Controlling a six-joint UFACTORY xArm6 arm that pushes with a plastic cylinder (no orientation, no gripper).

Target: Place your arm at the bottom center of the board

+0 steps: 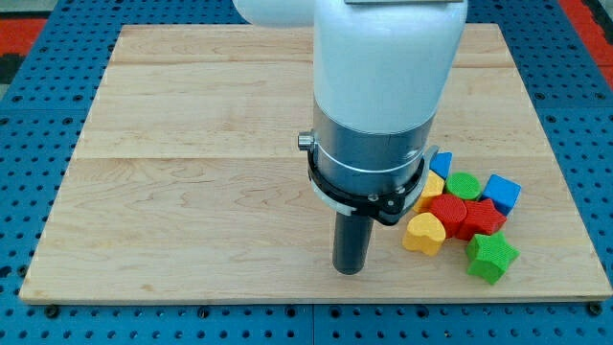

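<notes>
My tip [350, 269] rests on the wooden board [192, 172] near its bottom edge, a little right of the centre. A cluster of blocks lies to the tip's right. Nearest is a yellow heart-shaped block [424, 233], a short gap away. Beside it are a red block [447, 209], another red block [484, 218], a green block [465, 184], a green star-shaped block [491, 256], a blue cube [502, 192], a partly hidden blue block [440, 163] and a partly hidden yellow block [430, 187]. The tip touches none of them.
The arm's wide white and grey body [378, 105] hangs over the board's middle and hides the surface behind it. A blue perforated table [29, 316] surrounds the board.
</notes>
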